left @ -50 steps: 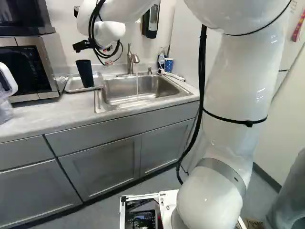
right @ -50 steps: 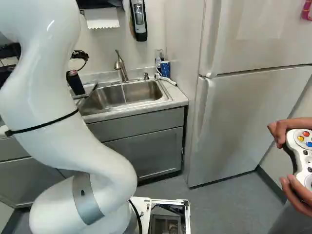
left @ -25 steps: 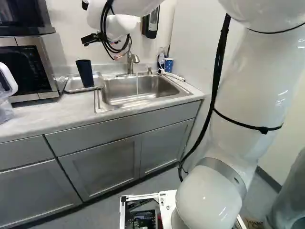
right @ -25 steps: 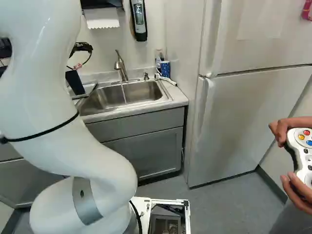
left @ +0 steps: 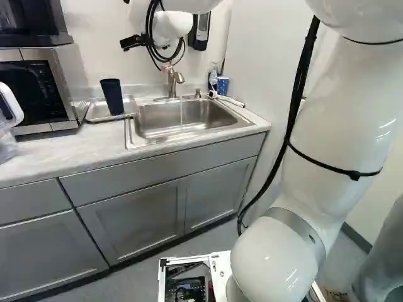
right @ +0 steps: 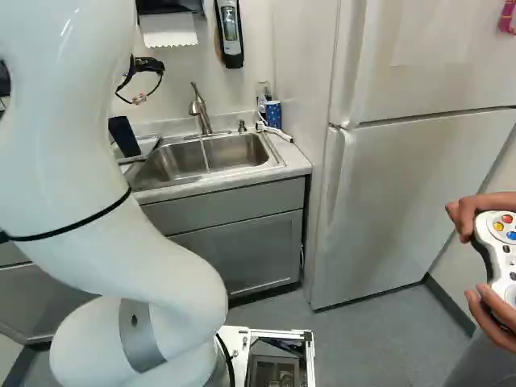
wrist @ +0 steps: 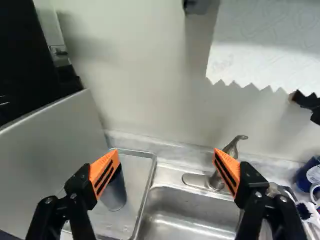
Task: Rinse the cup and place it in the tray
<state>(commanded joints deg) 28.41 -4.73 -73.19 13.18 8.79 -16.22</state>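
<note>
The dark blue cup point(left: 112, 96) stands in the metal tray point(left: 96, 113) left of the sink in the left base view. Water runs in a thin stream from the faucet point(left: 174, 80) into the sink point(left: 189, 117). The base views hide my gripper's fingers behind the arm's wrist. In the wrist view the gripper point(wrist: 166, 156) is open with nothing between its orange pads. One finger overlaps the top of the cup point(wrist: 115, 192); the other overlaps the faucet point(wrist: 230, 150). Neither appears to grip anything.
A microwave point(left: 38, 88) is left of the tray. Paper towel point(right: 168, 30) and a soap dispenser point(right: 230, 32) hang on the wall. A blue patterned cup point(right: 273, 114) stands by the sink's far corner, beside the fridge point(right: 403, 177). Hands hold a controller point(right: 500, 242) at the right.
My arm's wrist has moved rightward in both base views, away from above the tray toward the faucet. Cup and tray stay in place, and the base has not moved.
</note>
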